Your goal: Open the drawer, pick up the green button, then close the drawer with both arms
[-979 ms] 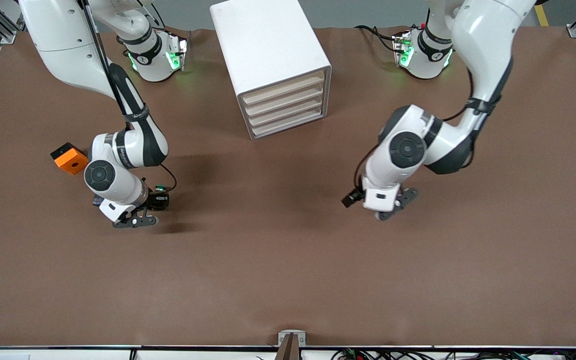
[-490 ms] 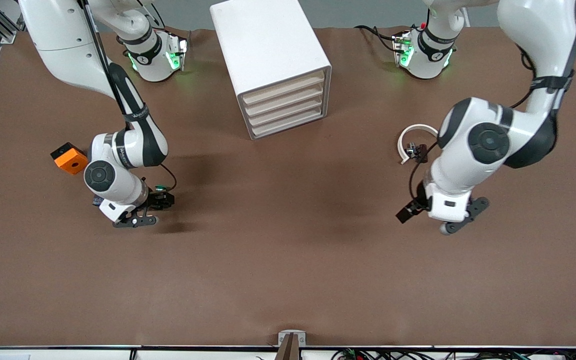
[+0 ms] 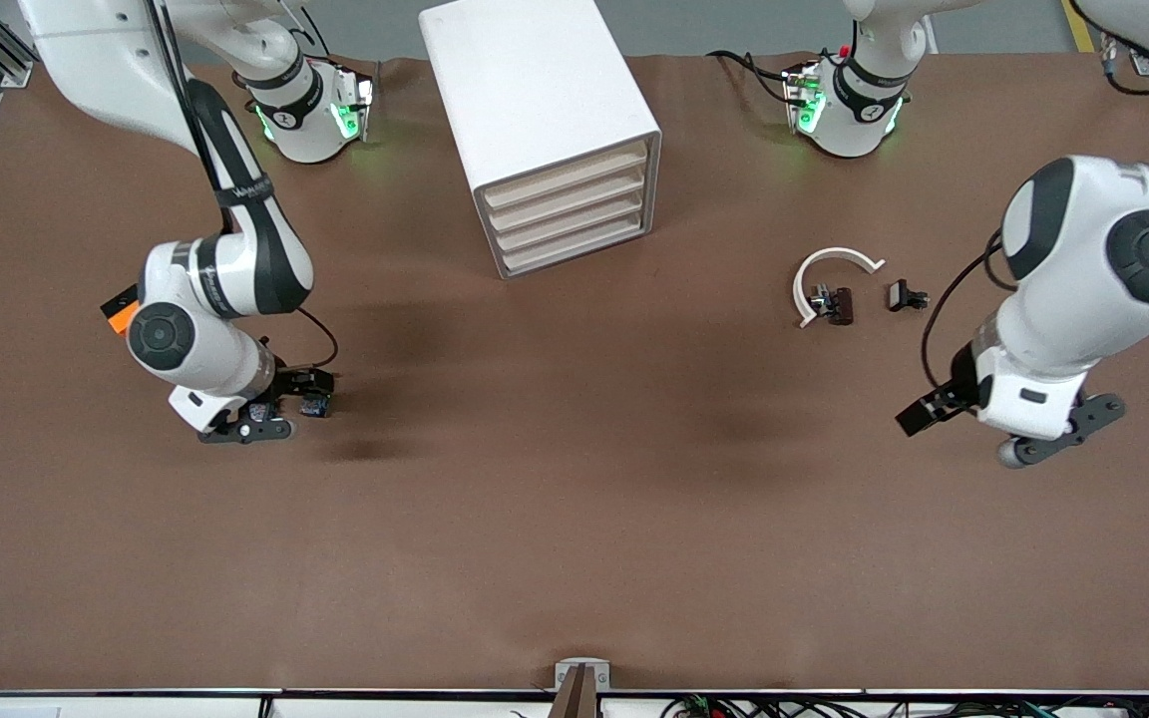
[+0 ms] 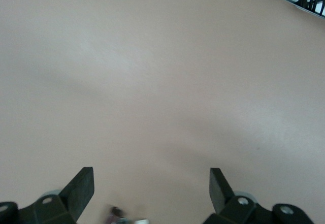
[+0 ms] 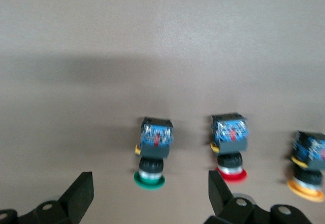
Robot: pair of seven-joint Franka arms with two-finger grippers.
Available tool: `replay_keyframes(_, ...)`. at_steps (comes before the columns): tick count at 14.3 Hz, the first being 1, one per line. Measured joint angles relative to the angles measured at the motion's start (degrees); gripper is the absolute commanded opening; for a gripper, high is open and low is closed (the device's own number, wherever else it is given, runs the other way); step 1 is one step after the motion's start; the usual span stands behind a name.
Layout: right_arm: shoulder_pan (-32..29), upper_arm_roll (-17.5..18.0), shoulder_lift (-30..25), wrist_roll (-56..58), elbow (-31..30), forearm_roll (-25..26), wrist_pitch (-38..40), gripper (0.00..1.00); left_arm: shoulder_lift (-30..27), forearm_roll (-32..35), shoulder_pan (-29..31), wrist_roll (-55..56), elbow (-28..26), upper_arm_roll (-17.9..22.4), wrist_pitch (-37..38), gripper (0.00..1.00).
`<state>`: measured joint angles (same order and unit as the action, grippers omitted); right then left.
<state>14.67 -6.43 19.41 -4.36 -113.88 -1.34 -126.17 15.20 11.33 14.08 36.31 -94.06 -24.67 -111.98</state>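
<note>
Hovering low over the desk [image 3: 574,519] at the right arm's end, the right tool [image 5: 147,193] has its fingers spread and empty. The right wrist view shows three push buttons lying on their sides in a row on the brown surface: the button [image 5: 152,150] with the green cap, a red-capped button [image 5: 231,145] beside it, and a yellow-capped button [image 5: 307,165] partly cut off at the frame edge.

- The green one sits between the spread fingers but below the tips — not yet enclosed.
- Long axis runs from the dark blocky body to the round cap; the cap end points toward the tool, body end away. All three lie parallel, near each other but apart.
- In the front view these buttons are mostly hidden under the right wrist.

Cabinet [image 3: 545,130]: all four drawers flush; the drawer [image 3: 574,249] at the bottom is shut.

Left tool [image 4: 151,186]: fingers spread, nothing between them, over bare desk at the left arm's end, moving. A white curved piece [image 3: 829,274] and small black parts [image 3: 906,295] lie nearby on the desk.

Judgement — the right arm is by far the nearer to the green button; a move down over the button would seat it between the fingers. Risk: nudging the red neighbour.
</note>
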Motion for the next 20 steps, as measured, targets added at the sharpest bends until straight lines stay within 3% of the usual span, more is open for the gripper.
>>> replay_keyframes(5,-0.2,-0.4,-8.4,-0.5,0.2,0.0,7.5,1.00,-7.3,-0.3,2.4,-11.1,0.1,1.2,7.1,1.00)
replay_keyframes(9,-0.9,-0.7,-14.9,-0.7,0.7,0.0,13.4,1.00,-14.0,-6.5,-5.5,-23.8,0.1,14.3,15.2,1.00)
replay_keyframes(11,-1.8,-0.8,-17.3,-0.7,2.0,0.0,16.7,1.00,-16.5,-8.4,-6.2,-28.9,0.1,17.6,18.0,1.00)
replay_keyframes(20,-5.6,-0.9,-18.8,-0.6,12.9,0.1,29.1,1.00,-20.8,-11.1,-8.6,-29.4,-0.3,18.2,23.2,1.00)
